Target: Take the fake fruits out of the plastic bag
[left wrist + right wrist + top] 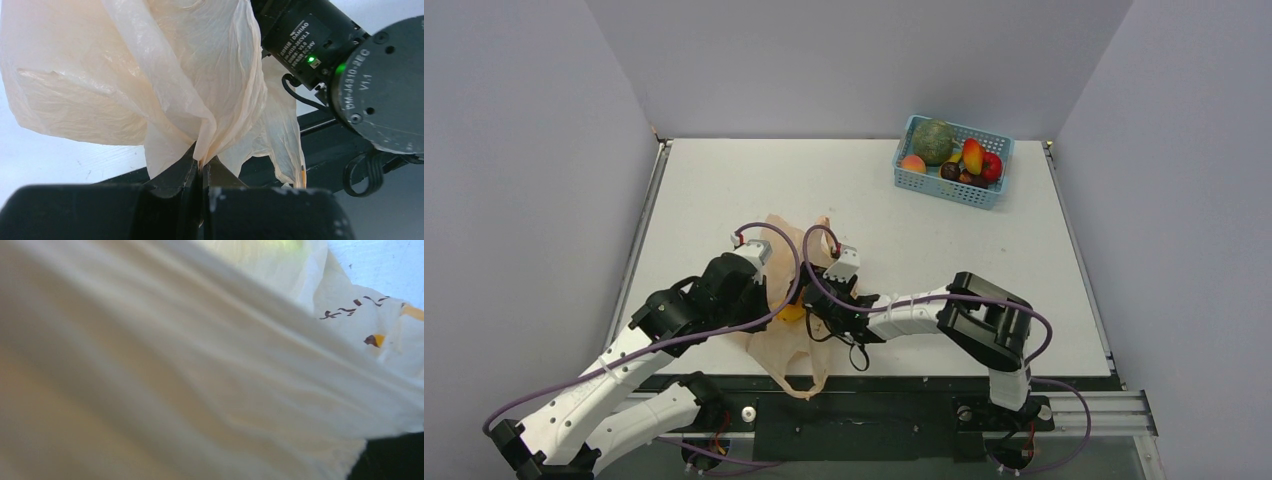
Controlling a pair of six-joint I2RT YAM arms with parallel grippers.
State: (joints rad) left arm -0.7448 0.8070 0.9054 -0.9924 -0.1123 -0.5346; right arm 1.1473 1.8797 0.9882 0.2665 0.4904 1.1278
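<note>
Crinkled pale-orange film of the plastic bag [200, 365] fills my right wrist view from edge to edge, with only its small printed mark [375, 340] sharp at the upper right. From above, I see the bag lying bunched at the near edge of the tabletop [724, 180], left of centre, with one end drooping over the front rail. A yellow fruit [791, 313] shows through the plastic in the middle of the bag, between my two arms.

My left claw [201, 167] is clamped tight on a gathered fold of the bag, and the film fans upward from the pinch. My right claw [819, 310] sits against the bag's right side, just beside the yellow fruit. Its fingers are buried in plastic in every view, so I cannot tell whether it is open or closed.

Well apart, at the far right corner of the tabletop, stands a blue basket [944, 190]. It holds the melon [932, 140], the mango [972, 155] and the plum [950, 171] — plus a peach-coloured fruit [913, 163] and a red fruit [992, 166].
</note>
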